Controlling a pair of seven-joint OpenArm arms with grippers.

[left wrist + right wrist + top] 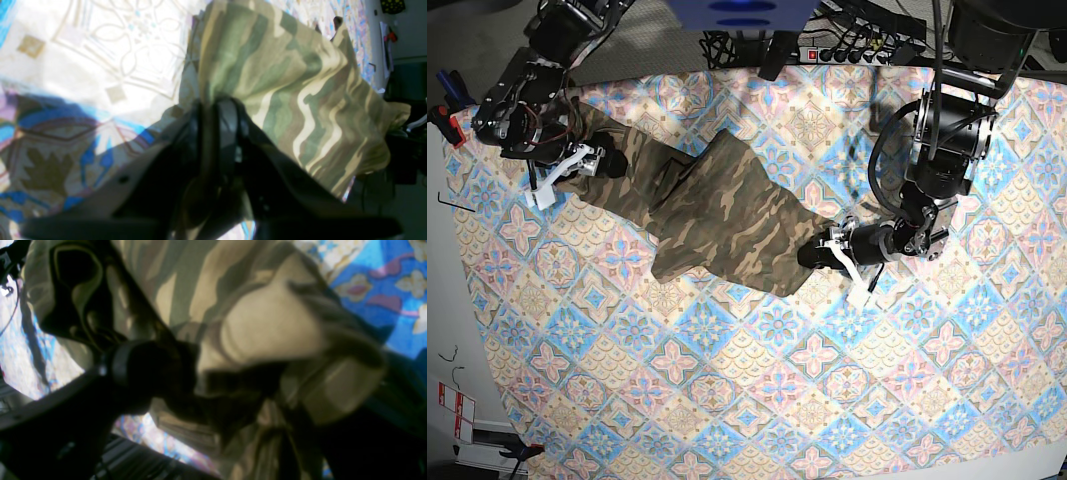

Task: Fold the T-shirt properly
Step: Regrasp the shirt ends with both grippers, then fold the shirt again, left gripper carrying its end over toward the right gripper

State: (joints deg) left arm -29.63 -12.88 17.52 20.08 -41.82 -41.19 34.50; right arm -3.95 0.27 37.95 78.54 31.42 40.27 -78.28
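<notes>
Tile-patterned tablecloth (757,400) in blue, pink, cream covers whole table, sunlit patch toward 1 o'clock. Dark blue piece of equipment at far edge at 12 o'clock. Small red-and-white tag (455,410) on floor at 8 o'clock, beside table corner.

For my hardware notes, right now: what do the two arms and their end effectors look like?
Both arms are black with exposed black cables. The left end effector and right end effector each carry white finger pieces; up close, the left's fingers look dark grey.
</notes>
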